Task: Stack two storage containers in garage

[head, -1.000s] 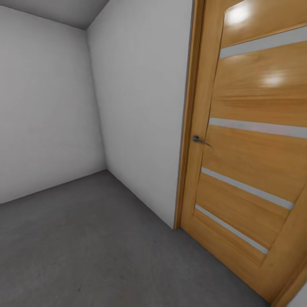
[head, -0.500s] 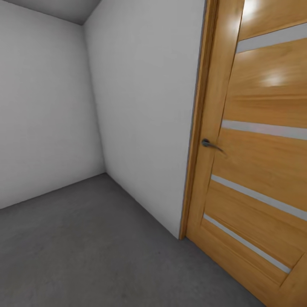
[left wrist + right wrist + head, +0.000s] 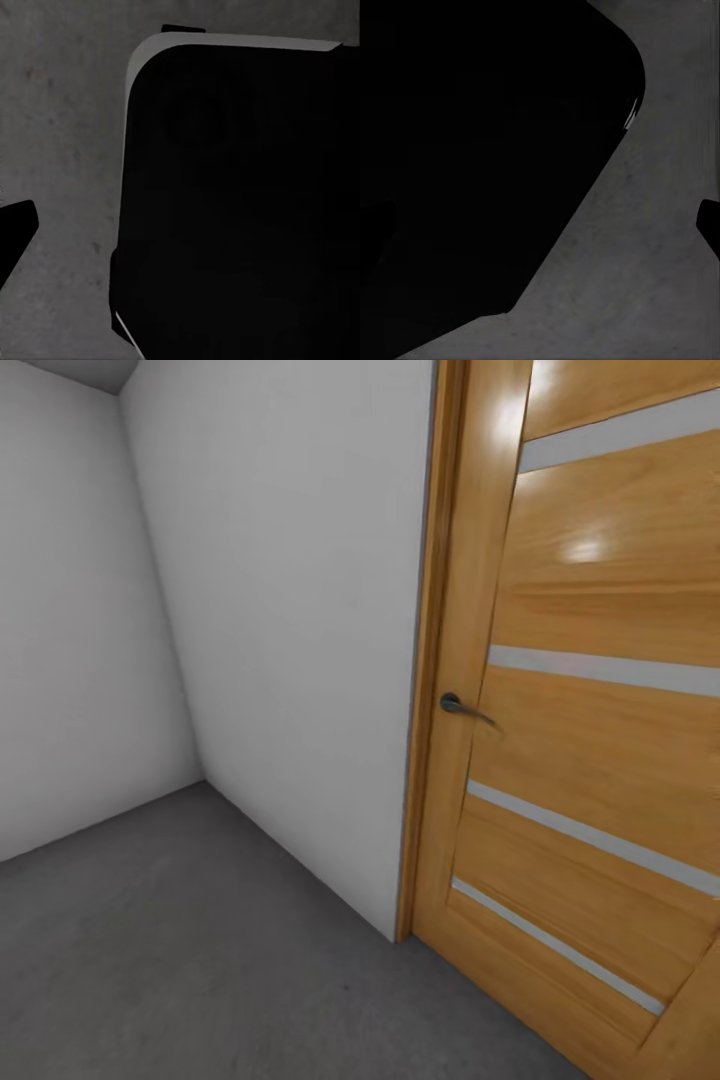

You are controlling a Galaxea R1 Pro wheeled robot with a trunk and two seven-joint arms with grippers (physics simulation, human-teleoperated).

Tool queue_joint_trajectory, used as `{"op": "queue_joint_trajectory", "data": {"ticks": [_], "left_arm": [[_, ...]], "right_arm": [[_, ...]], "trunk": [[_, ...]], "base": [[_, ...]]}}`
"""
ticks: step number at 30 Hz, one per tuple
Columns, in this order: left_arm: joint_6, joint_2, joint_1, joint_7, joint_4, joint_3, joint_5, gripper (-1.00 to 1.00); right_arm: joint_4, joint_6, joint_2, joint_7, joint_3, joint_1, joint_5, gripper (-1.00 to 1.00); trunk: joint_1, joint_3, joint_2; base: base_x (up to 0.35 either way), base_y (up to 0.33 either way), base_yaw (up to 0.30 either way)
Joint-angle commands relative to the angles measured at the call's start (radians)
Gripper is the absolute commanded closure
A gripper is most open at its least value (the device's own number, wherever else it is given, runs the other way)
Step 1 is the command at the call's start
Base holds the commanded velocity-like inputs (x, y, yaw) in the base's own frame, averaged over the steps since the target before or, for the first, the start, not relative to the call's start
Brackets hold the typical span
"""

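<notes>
facing a wood-panelled door (image 3: 590, 740) over grey floor (image 3: 180, 950); either hand's grip perhaps hidden, cannot tell.

1. Garage: bare white walls (image 3: 290, 610) meet in a corner at head view's left.
2. Door (image 3: 600, 740), wood-panelled, honey-orange with 4 pale horizontal strips, stands at the right, closed in its frame. Dark lever handle (image 3: 458, 706) on its left edge.
3. Floor (image 3: 200, 960): flat dark grey, mottled like concrete, running from the corner to the door's foot.
4. Same grey floor shows in the left wrist view (image 3: 67, 150) and the right wrist view (image 3: 660, 262), beside black robot bodywork.
</notes>
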Motion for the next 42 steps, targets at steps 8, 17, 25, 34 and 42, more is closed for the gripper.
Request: {"op": "queue_joint_trajectory", "data": {"ticks": [8,17,25,34,42], "left_arm": [[-0.037,-0.001,0.0,0.0,0.0,0.0,0.008,-1.0],[-0.04,-0.001,0.0,0.0,0.0,0.0,0.008,-1.0],[-0.04,-0.001,0.0,0.001,0.0,0.0,0.008,-1.0],[-0.04,-0.002,0.0,0.002,0.0,0.0,0.008,-1.0],[-0.04,-0.002,0.0,0.002,0.0,0.001,0.008,-1.0]], "right_arm": [[0.0,-0.003,0.0,0.0,0.004,0.0,-0.004,-1.0],[0.0,-0.003,0.0,0.0,0.004,0.0,-0.004,-1.0],[0.0,-0.003,0.0,0.0,0.004,0.0,-0.004,-1.0],[0.0,-0.003,0.0,0.0,0.004,0.0,-0.002,-1.0],[0.0,-0.003,0.0,0.0,0.005,0.0,-0.003,-1.0]], "trunk": [[0.001,-0.001,0.0],[0.001,-0.001,0.0],[0.001,-0.001,0.0],[0.001,-0.001,0.0],[0.001,-0.001,0.0]], "base": [[0.053,0.0,-0.241],[0.002,0.0,-0.241],[0.0,0.0,-0.241],[0.0,0.0,-0.241],[0.001,0.0,-0.241]]}}
